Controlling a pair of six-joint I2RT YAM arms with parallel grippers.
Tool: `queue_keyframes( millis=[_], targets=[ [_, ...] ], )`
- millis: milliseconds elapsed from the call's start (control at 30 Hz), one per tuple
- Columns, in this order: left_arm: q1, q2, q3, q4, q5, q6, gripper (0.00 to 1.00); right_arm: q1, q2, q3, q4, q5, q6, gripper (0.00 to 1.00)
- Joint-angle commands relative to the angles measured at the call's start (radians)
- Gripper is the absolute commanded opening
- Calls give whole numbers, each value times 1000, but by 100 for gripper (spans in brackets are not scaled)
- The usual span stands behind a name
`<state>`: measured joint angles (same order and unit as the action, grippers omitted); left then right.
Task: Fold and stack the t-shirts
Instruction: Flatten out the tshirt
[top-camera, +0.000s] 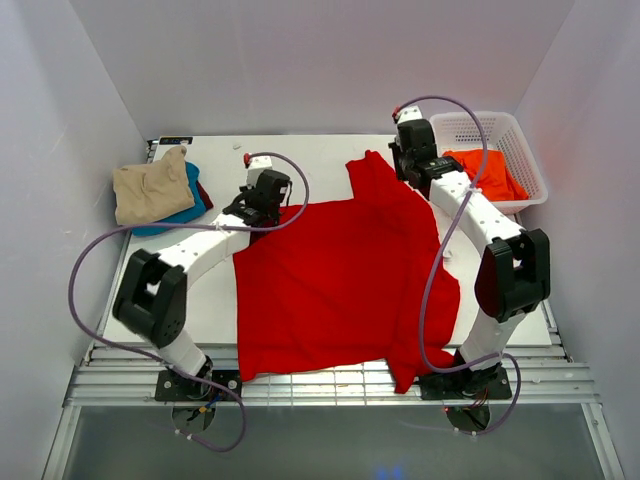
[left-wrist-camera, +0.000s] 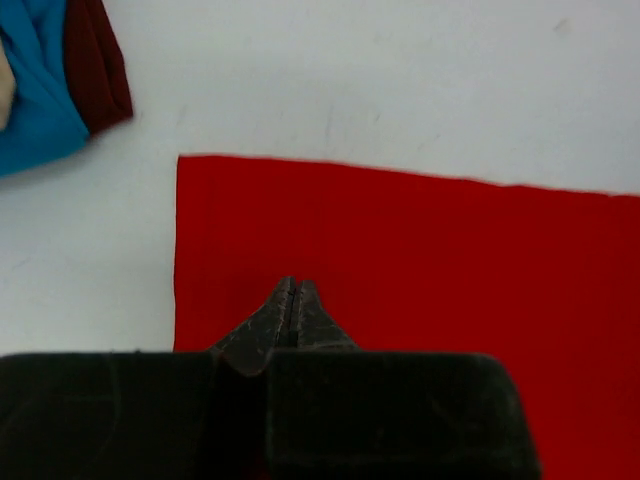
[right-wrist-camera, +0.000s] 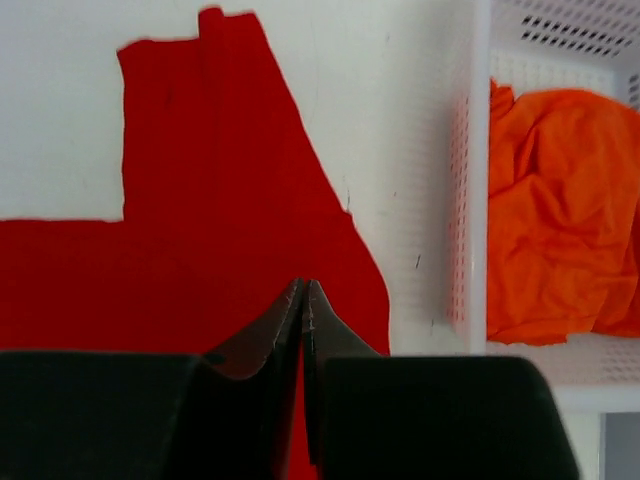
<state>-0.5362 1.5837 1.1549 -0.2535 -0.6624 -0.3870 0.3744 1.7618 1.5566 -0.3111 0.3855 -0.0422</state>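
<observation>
A bright red t-shirt (top-camera: 340, 280) lies spread flat on the white table, its lower edge hanging over the near edge. My left gripper (top-camera: 255, 208) is shut and hangs over the shirt's far left corner; in the left wrist view the closed tips (left-wrist-camera: 293, 285) are over flat red cloth (left-wrist-camera: 420, 260). My right gripper (top-camera: 410, 165) is shut near the far right part of the shirt; its tips (right-wrist-camera: 303, 287) are over the red cloth (right-wrist-camera: 220, 200) below a sleeve. Neither pair of jaws shows cloth between them.
A pile at the far left holds a tan shirt (top-camera: 150, 190) on a teal one (top-camera: 185, 208) and a dark red one (top-camera: 204, 193); teal (left-wrist-camera: 35, 100) and dark red (left-wrist-camera: 100, 70) show in the left wrist view. A white lattice basket (top-camera: 520, 140) at the far right holds an orange shirt (top-camera: 490, 175) (right-wrist-camera: 560, 210).
</observation>
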Motion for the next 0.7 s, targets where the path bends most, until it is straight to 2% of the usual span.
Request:
queue_keyframes(
  millis=[0, 167, 367, 533, 667],
  targets=[
    [48, 110, 37, -139, 56, -66, 0, 0, -19, -52, -85, -36, 79, 8],
    [76, 235, 114, -153, 121, -67, 0, 0, -83, -163, -60, -71, 107, 8],
    [111, 324, 121, -182, 176, -99, 0, 0, -119, -251, -37, -79, 117, 8],
    [177, 387, 111, -210, 201, -122, 0, 0, -104, -268, -20, -43, 117, 8],
    [246, 394, 89, -191, 231, -121, 0, 0, -17, -210, -20, -13, 111, 8]
  ],
)
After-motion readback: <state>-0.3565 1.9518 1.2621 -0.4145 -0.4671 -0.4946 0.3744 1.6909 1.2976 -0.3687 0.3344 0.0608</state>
